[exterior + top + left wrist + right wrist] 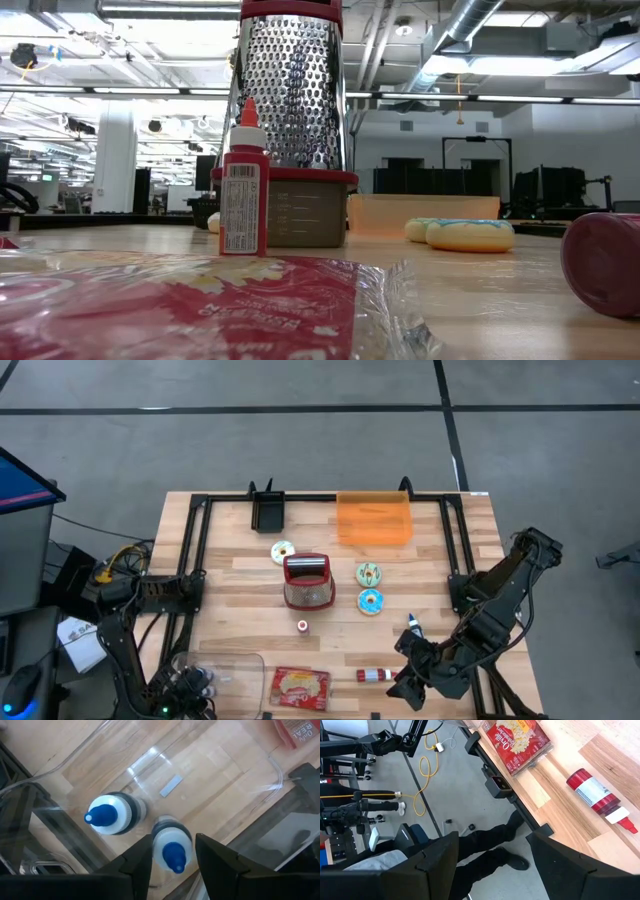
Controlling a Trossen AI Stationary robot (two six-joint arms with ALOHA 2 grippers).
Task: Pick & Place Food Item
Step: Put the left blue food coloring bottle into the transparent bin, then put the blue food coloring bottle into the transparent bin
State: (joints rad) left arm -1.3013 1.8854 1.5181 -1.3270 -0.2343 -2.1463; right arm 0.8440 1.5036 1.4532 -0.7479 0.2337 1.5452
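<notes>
Two small white bottles with blue caps stand upright on their bases inside a clear plastic container (232, 663) at the table's near left corner. My left gripper (172, 862) points down into the container, open. Its fingers stand close on either side of one bottle (172, 847), with a thin gap on each side. The other bottle (112, 815) stands beside it, clear of the fingers. My right gripper (492, 865) hangs open with nothing between its fingers, over the table's near edge at the right (408, 682).
A popcorn bag (300, 688) and a red bottle lying on its side (375, 675) are near the front edge. A small red bottle (245, 180) stands before the grater (308, 582). Donuts (370, 600), an orange tray (374, 520) and a black bin (268, 512) lie farther back. A person's legs (490, 840) show below the table.
</notes>
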